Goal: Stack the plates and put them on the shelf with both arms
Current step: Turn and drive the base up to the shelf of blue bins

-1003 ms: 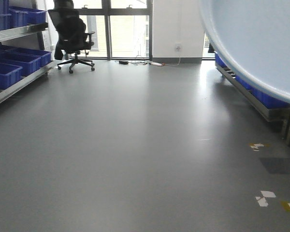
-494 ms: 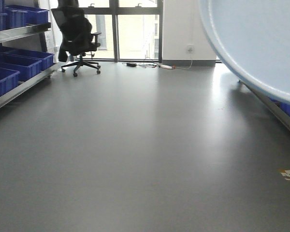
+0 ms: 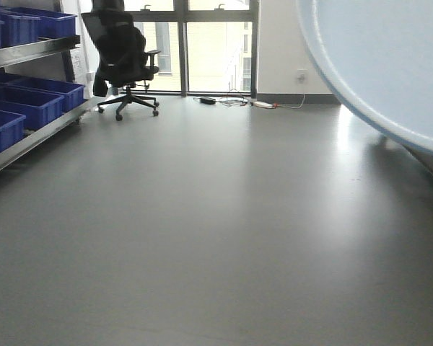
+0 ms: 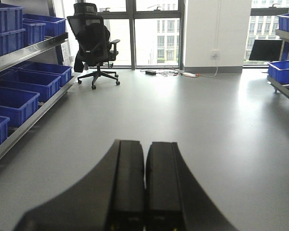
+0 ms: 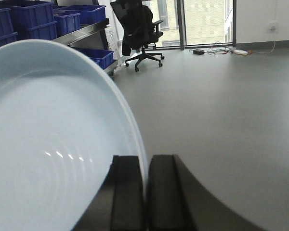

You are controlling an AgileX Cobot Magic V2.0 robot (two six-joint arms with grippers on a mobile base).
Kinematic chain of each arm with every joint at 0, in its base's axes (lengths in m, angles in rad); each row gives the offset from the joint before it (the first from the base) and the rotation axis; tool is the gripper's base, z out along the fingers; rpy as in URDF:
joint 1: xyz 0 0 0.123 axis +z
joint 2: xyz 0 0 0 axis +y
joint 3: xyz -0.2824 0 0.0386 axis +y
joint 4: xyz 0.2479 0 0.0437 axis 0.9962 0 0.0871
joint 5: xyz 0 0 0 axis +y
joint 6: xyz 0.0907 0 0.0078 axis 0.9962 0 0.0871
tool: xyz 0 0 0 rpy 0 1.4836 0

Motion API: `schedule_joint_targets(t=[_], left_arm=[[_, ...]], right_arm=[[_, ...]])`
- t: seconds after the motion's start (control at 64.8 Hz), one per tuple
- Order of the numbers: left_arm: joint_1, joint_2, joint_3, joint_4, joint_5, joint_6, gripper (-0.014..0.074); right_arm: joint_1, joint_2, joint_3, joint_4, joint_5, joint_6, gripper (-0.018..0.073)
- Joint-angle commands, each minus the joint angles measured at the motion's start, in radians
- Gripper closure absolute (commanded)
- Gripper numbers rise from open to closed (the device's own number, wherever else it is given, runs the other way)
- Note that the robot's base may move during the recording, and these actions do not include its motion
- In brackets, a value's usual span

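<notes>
Plate is held above the grey floor, its rim clamped between the fingers of the right gripper. The left gripper grips nothing, fingers pressed together. Farther off, blue bins line a shelf. A black office chair stands by the windows.
</notes>
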Motion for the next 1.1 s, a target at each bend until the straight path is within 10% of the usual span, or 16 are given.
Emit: schedule_joint_targets(t=[0.0,1.08], left_arm=[[0.002,0.006,-0.035,-0.002,-0.079,-0.004,0.0514],[0.002,0.006,-0.035,-0.002,-0.079,-0.004,0.0514]], right_arm=[[-0.003,0.004,-0.033,0.004,-0.092,-0.002,0.0511],[-0.003,0.004,-0.033,0.004,-0.092,-0.002,0.0511]])
